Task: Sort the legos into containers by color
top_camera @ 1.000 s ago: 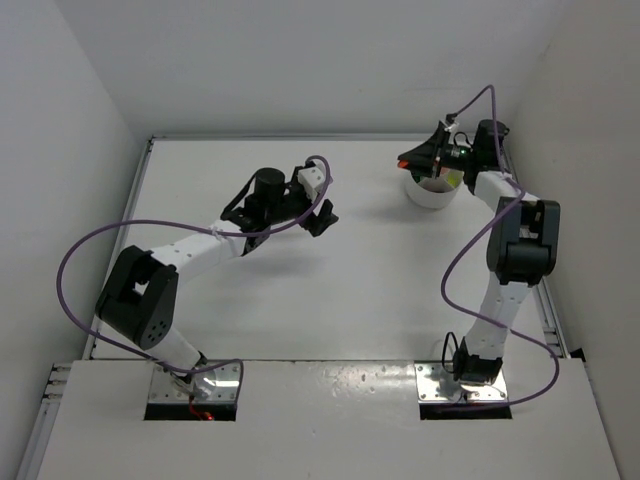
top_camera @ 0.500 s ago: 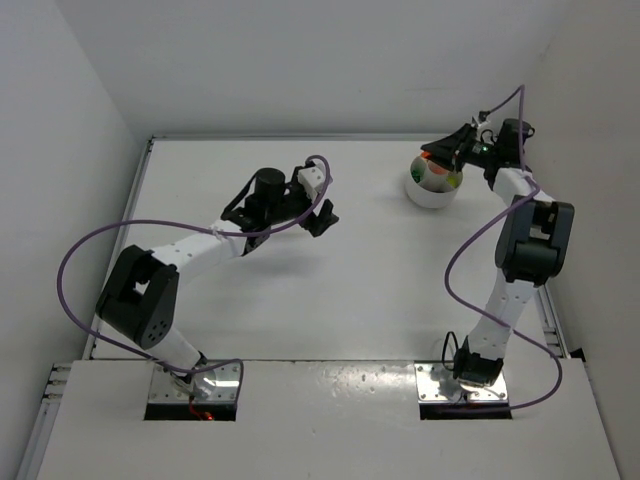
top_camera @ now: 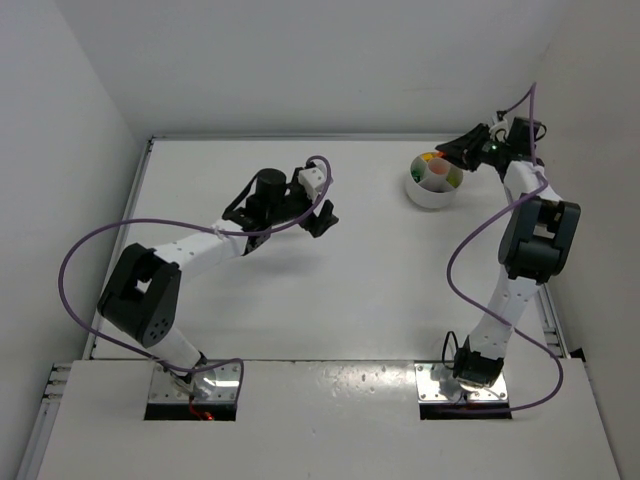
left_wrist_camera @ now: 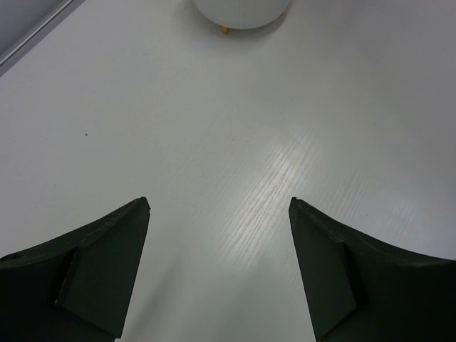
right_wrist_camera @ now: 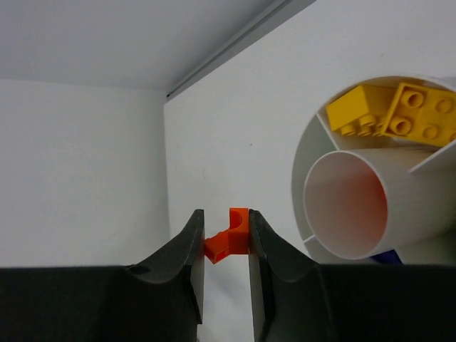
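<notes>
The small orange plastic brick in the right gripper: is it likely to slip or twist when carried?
Probably rigid and light: the small orange plastic brick looks tiny against the right gripper. It sits skewed near the fingertips, so it could pivot or pop out. Its glossy faces may be slippery.

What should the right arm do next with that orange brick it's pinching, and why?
Probably swing the right gripper over the dish, toward a section without yellow. It pinches the orange brick off to the dish's side, and yellow bricks already occupy one section.
</notes>
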Available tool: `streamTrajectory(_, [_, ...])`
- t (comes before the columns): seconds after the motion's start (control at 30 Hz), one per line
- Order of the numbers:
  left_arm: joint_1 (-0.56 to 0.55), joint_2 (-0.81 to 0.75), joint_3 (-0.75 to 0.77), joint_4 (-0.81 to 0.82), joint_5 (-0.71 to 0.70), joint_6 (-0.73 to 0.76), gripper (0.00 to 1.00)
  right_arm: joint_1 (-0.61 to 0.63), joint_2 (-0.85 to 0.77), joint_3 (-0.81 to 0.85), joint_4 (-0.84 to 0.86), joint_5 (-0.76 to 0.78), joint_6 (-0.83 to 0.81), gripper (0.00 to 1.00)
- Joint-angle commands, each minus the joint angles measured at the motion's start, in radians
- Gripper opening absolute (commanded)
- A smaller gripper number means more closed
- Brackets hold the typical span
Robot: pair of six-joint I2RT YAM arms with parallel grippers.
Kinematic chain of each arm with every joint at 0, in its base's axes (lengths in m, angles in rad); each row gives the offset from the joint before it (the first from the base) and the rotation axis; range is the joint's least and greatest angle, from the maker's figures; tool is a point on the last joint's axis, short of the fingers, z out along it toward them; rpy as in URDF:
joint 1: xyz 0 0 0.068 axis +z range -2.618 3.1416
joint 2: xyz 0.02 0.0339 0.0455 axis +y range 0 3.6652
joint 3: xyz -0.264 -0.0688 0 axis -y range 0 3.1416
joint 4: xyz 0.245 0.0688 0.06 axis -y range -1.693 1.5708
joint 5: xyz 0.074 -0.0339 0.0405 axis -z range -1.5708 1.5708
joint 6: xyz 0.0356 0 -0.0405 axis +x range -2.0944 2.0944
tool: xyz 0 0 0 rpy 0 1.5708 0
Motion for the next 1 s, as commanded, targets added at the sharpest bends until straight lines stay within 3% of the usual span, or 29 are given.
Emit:
streamTrajectory(0.0, [0.007, 0.016, 0.027, 0.037, 0.002, -0.01, 0.85, -0.003, -0.002, 0.06, -0.077, 0.114, -0.101, 0.0])
streamTrajectory(0.23, [0.017, 0.035, 0.036, 0.037, 0.011, -0.01, 0.85, 0.017, -0.002, 0.093, -0.164, 0.264, -0.167, 0.0])
streamTrajectory(0.97, [0.053, 0.072, 0.064, 0.028, 0.02, -0.001, 0.85, 0.106, 0.037, 0.186, -0.224, 0.441, -0.297, 0.0])
